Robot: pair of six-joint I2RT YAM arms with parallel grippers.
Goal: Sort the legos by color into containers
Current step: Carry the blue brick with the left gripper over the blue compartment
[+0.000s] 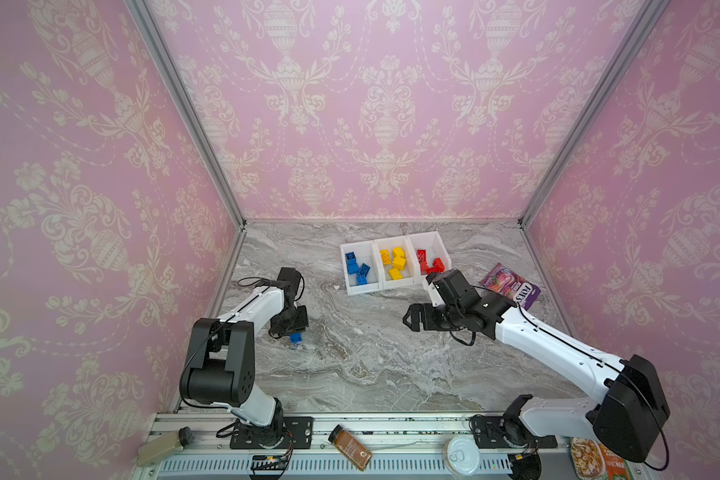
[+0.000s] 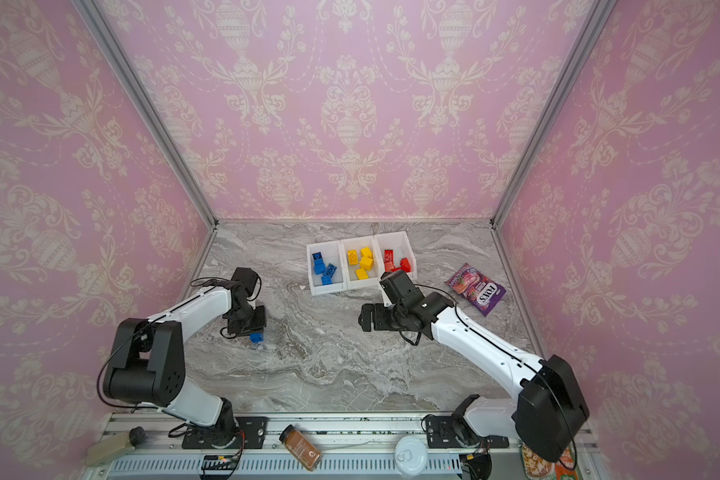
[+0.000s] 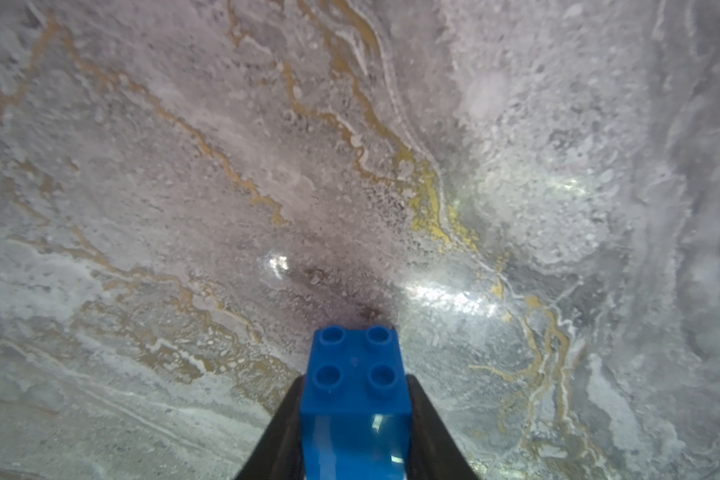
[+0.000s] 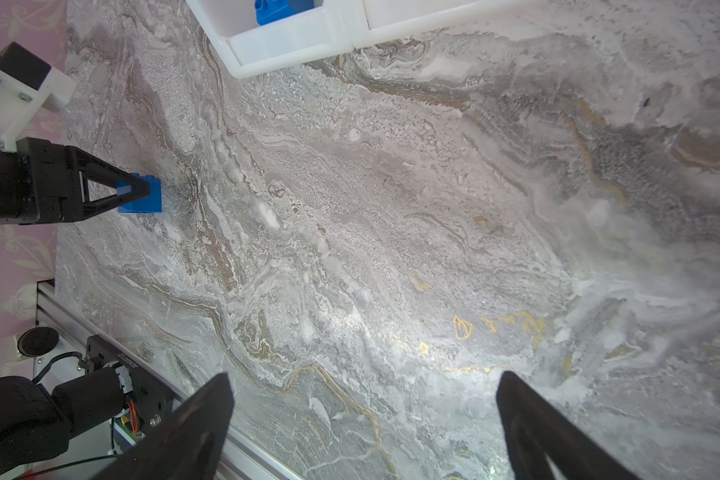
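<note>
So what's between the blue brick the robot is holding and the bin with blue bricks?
Nothing, just bare marble table between the held blue brick and the blue-brick bin, as both top views show.

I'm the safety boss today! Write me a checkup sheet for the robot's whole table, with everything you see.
Surface: grey marble table, glare spots, no spills seen.
Job's things: three joined containers hold blue legos, yellow legos and red legos, one colour each.
Clutter: candy bag on the table; spice jar and can on the front rail.
Grippers: left gripper shut on the held blue lego; right gripper open, empty.
Cables: black cables follow both arms.
Surroundings: pink patterned walls, metal frame.
</note>
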